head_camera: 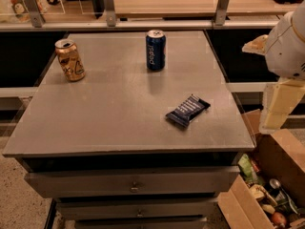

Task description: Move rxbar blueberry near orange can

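Note:
The rxbar blueberry (188,110), a flat dark navy wrapper with pale lettering, lies on the grey table (119,113) near its front right. The orange can (69,59), gold-orange with a silver top, stands upright at the table's back left. My gripper (279,106) hangs at the right edge of the view, beyond the table's right side, to the right of the bar and apart from it. It holds nothing that I can see.
A dark blue can (155,49) with white lettering stands upright at the back middle of the table. An open cardboard box (267,194) with several items sits on the floor at the lower right. Drawers (133,185) are under the tabletop. A railing runs behind the table.

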Tool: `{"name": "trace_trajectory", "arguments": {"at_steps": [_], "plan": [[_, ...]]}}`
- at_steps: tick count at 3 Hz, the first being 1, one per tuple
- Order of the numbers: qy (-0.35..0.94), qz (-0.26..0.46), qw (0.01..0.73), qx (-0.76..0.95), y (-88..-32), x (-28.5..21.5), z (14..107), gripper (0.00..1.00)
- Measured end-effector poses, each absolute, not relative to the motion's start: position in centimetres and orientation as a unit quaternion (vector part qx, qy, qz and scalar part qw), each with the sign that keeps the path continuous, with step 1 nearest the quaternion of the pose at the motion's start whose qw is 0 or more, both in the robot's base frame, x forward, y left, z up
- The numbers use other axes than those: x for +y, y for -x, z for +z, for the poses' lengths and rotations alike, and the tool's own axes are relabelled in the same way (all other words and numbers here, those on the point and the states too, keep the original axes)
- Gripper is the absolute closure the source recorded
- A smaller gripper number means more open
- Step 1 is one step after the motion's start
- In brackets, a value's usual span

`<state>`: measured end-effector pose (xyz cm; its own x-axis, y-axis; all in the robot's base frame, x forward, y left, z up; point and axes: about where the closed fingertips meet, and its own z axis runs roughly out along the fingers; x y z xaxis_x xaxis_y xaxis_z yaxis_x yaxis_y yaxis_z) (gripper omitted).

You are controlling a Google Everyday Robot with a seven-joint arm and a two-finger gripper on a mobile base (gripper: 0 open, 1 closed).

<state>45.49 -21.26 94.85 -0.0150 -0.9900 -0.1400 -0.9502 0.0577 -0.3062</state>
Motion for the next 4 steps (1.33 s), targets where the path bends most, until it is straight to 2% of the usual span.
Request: {"name": "trace_trajectory", "arguments": {"at_steps": [4], "plan": [[0.810,-0.100,0.081,0.573,-49.6,-19.3,89.0,0.00]]}}
